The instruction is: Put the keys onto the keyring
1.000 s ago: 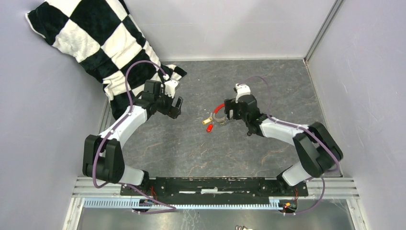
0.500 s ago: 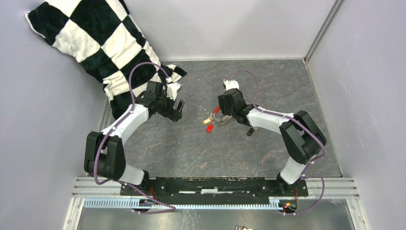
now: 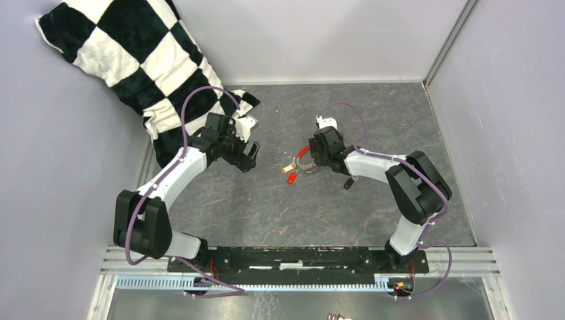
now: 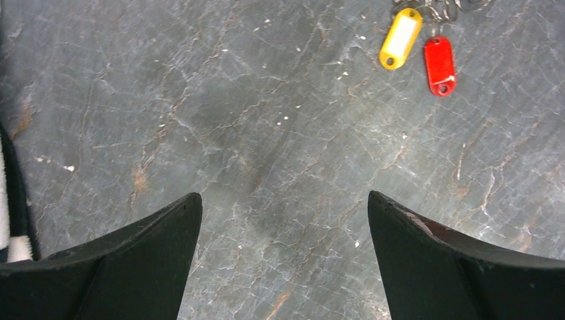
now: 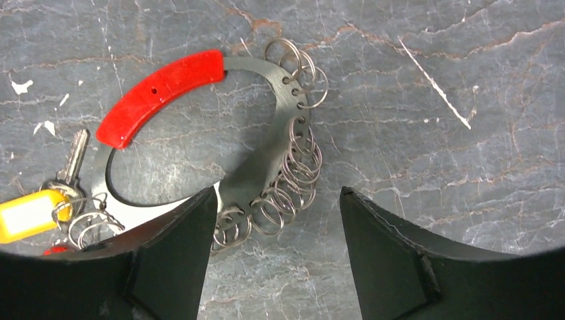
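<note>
The keyring (image 5: 270, 143) is a grey metal loop with a red sleeve (image 5: 160, 93) and several small split rings (image 5: 300, 167) along one arc. It lies flat on the table, also seen from above (image 3: 305, 160). A silvery key blade (image 5: 73, 160) and a yellow tag (image 5: 26, 213) lie at its left end, with a red tag (image 3: 292, 179) beside them. A black key head shows by my right arm. My right gripper (image 5: 278, 193) is open and empty just above the ring's near edge, its left finger over the rim. My left gripper (image 3: 246, 155) is open and empty, left of the tags (image 4: 400, 39).
A black-and-white checkered pillow (image 3: 133, 60) leans in the back left corner, close behind the left arm. Grey walls enclose the marbled table (image 3: 280, 213) on three sides. Bare tabletop lies under my left gripper (image 4: 283, 197).
My right gripper has shifted left toward the keyring, then eased back slightly. My left gripper has crept a little right. The keyring and tags have not moved.
</note>
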{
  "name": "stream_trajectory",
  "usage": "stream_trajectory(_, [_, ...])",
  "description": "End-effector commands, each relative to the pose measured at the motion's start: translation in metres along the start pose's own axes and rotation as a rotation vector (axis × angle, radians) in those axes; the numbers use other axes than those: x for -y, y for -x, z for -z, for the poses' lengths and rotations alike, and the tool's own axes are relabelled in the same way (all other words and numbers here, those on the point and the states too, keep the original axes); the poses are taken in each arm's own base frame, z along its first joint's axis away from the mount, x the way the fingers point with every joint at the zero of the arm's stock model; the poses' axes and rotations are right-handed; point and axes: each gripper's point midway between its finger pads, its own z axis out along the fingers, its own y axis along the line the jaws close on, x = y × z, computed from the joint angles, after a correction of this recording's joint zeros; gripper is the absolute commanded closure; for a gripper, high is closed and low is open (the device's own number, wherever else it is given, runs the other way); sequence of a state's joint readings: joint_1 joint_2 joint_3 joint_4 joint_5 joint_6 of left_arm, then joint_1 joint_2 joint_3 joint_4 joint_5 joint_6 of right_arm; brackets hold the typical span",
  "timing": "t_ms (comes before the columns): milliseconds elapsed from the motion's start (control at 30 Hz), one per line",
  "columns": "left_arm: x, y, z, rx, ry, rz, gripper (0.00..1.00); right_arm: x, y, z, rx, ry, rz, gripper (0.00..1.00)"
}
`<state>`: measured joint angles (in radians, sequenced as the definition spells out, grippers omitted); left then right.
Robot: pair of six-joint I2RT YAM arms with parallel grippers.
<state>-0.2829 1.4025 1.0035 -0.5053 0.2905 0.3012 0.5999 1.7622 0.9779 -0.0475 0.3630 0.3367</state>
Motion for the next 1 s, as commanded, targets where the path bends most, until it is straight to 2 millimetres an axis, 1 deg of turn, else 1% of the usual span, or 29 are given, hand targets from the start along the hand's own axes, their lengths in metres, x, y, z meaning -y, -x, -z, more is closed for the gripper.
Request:
stream_trajectory(0, [0.011,0.023,0.005,0.041,-0.022,-0.080,0.01,-0.001,0.016,0.022,0.055,0.039,-0.059,0.24])
stream_trajectory(33, [0.012,0.025,0.004,0.043,-0.027,-0.085,0.02,-0.003,0.020,0.028,0.076,0.058,-0.071,0.24])
stream_trajectory(167, [0.018,0.031,-0.001,0.043,-0.051,-0.084,0.03,-0.016,0.014,0.047,0.094,0.125,-0.092,0.25])
stream_trajectory(300, [0.018,0.031,-0.007,0.031,-0.065,-0.073,0.03,-0.049,0.006,0.060,0.106,0.205,-0.091,0.29])
stream_trajectory(367, [0.017,0.028,-0.012,0.016,-0.067,-0.068,0.04,-0.063,-0.001,0.063,0.107,0.211,-0.078,0.32])
stream_trajectory(467, [0.016,0.026,-0.016,0.004,-0.066,-0.068,0.04,-0.075,-0.010,0.056,0.081,0.218,-0.077,0.34])
stream_trajectory(567, [0.015,0.025,-0.016,0.000,-0.061,-0.074,0.04,-0.079,-0.015,0.049,0.063,0.219,-0.085,0.36])
stream_trajectory(700, [0.013,0.024,-0.015,-0.002,-0.051,-0.084,0.05,-0.075,-0.018,0.044,0.060,0.185,-0.090,0.41])
stream_trajectory(800, [0.014,0.023,-0.013,0.003,-0.053,-0.090,0.05,-0.077,-0.019,0.041,0.057,0.187,-0.090,0.42])
stream_trajectory(967, [0.016,0.021,-0.011,0.004,-0.056,-0.098,0.06,-0.084,-0.015,0.040,0.065,0.210,-0.109,0.49])
